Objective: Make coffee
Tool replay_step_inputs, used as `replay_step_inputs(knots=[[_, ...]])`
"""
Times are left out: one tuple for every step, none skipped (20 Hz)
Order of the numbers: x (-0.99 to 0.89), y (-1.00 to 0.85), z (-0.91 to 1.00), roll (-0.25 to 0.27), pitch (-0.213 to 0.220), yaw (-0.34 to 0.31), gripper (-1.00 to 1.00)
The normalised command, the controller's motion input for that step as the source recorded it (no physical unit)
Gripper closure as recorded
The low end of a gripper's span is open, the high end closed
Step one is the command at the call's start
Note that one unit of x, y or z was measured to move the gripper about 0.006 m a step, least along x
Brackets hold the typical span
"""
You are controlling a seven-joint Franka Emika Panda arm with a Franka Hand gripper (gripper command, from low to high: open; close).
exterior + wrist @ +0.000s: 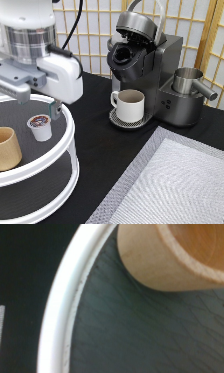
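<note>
Exterior view: the Panda arm reaches in from the exterior view's top left, its pincer (54, 108) hanging over the upper shelf of a two-tier white-rimmed turntable rack (70, 145) at the exterior view's left; only one fingertip is visible below the wrist housing, so whether the pincer is wide or narrow cannot be told, and nothing is seen in its grasp. The coffee pod (40, 127) stands upright on the shelf's dark mesh, just below and beside that fingertip, apart from it; a plain tan cup (8, 148) stands near it toward the exterior view's left. On the black desk (107, 160) the pod brewer (147, 77) stands with its lid raised and its pod chamber open and apparently empty; a white mug (129, 105), seemingly empty, already sits on the drip tray, and a steel frothing jug (187, 80) rests on the machine's side. By judgement, the step in hand is the approach to the pod, which calls for centring the fingers about its small body clear of the cup. Wrist view: the tan cup (165, 260), the mesh shelf and the white rim (65, 307) appear; the pod does not.
</note>
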Motion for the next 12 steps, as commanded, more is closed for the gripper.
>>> replay_step_inputs(knots=[[-0.06,-0.33,-0.26,0.000,-0.030,0.009,-1.00],[0.00,-0.30,-0.23,0.000,-0.051,0.003,-1.00],[0.00,-0.19,-0.17,0.000,-0.059,0.003,-1.00],[0.02,-0.07,-0.13,0.000,-0.047,0.013,-1.00],[0.07,0.00,-0.14,-0.003,-0.046,0.009,-1.00],[0.03,0.00,-0.19,-0.011,-0.056,0.005,-1.00],[0.00,0.00,-0.25,0.000,-0.066,0.004,-1.00],[0.00,0.00,-0.22,0.000,-0.070,0.007,-1.00],[-0.01,0.04,-0.23,-0.026,-0.084,0.000,-1.00],[-0.02,0.04,-0.19,-0.029,-0.090,0.000,-1.00],[-0.06,0.07,-0.15,-0.027,-0.101,0.000,-1.00],[-0.11,0.11,-0.11,-0.030,-0.112,0.000,-1.00]])
